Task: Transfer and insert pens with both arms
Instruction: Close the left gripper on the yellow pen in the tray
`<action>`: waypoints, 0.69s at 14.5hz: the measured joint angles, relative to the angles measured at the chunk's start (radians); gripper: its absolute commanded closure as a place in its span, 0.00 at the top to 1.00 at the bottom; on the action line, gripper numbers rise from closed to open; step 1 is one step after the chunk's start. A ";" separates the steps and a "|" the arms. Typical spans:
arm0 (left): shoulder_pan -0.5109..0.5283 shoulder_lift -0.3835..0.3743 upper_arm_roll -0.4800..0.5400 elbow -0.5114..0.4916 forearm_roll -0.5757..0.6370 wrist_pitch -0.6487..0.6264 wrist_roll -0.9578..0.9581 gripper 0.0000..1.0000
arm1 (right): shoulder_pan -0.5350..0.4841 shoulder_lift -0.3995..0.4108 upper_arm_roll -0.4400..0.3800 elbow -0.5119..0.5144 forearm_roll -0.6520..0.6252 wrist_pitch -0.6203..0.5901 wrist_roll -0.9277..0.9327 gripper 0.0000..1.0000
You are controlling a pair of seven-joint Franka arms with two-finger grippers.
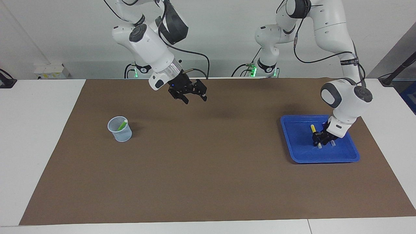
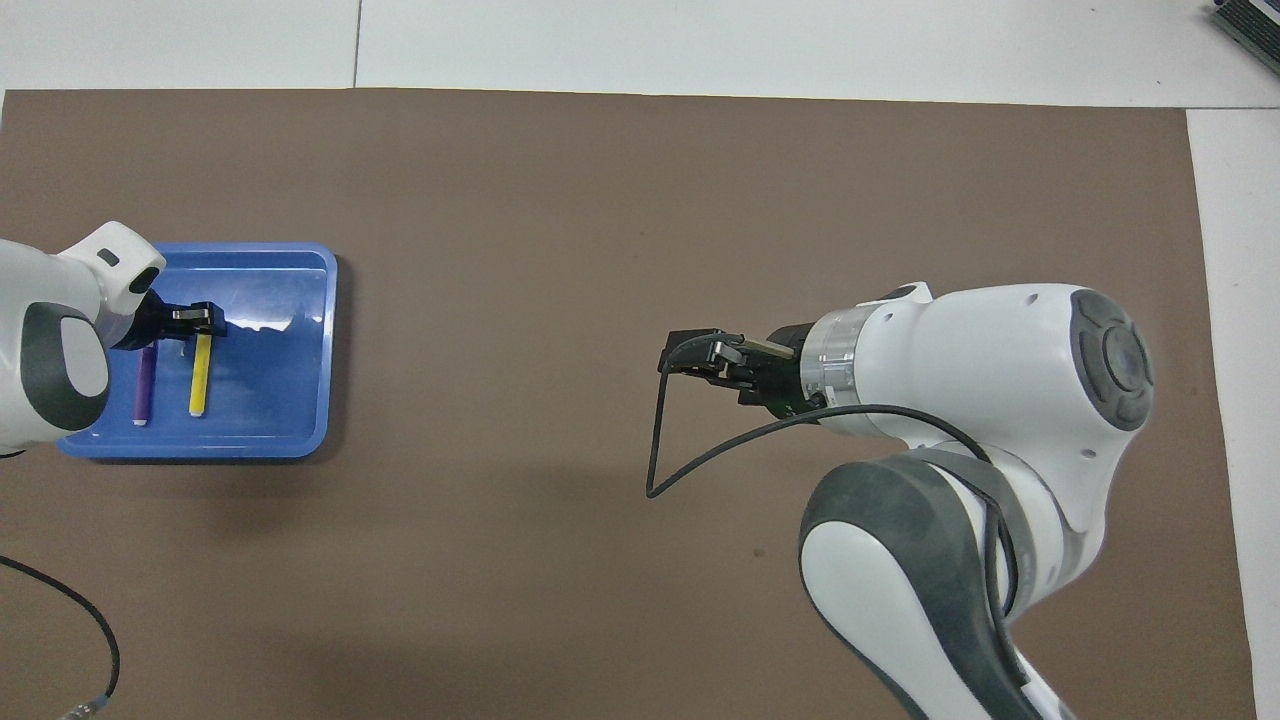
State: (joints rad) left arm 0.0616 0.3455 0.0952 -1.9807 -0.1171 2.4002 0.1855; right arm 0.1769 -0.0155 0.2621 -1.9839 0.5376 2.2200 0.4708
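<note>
The left gripper [image 1: 320, 141], jaws closing around the yellow pen [image 1: 313, 128] inside the blue tray [image 1: 294, 143] beside the purple pen [image 2: 144, 385], while the right gripper [image 1: 194, 98] hangs spread over open brown mat [image 1: 208, 175], well apart from the cup [image 1: 121, 133] holding the green pen [image 1: 122, 124].

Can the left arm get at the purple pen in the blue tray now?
Probably yes. The left gripper is already low in the blue tray, at the yellow pen, and the purple pen lies right beside it, uncovered.
</note>
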 measured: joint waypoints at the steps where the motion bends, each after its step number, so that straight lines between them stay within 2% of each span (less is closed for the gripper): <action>1: 0.000 -0.002 0.003 0.000 0.000 -0.004 0.000 0.00 | 0.005 0.000 0.000 0.000 0.000 0.001 0.017 1.00; 7: 0.000 -0.003 0.002 0.004 0.000 -0.023 0.000 0.00 | 0.013 0.000 0.000 0.000 0.000 0.018 0.044 1.00; 10: -0.001 -0.003 0.000 0.030 -0.003 -0.090 -0.002 0.00 | 0.014 0.000 0.000 0.000 0.000 0.023 0.053 1.00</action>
State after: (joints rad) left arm 0.0611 0.3428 0.0951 -1.9509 -0.1199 2.3104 0.1834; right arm 0.1906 -0.0155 0.2621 -1.9839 0.5377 2.2425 0.5238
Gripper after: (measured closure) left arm 0.833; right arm 0.000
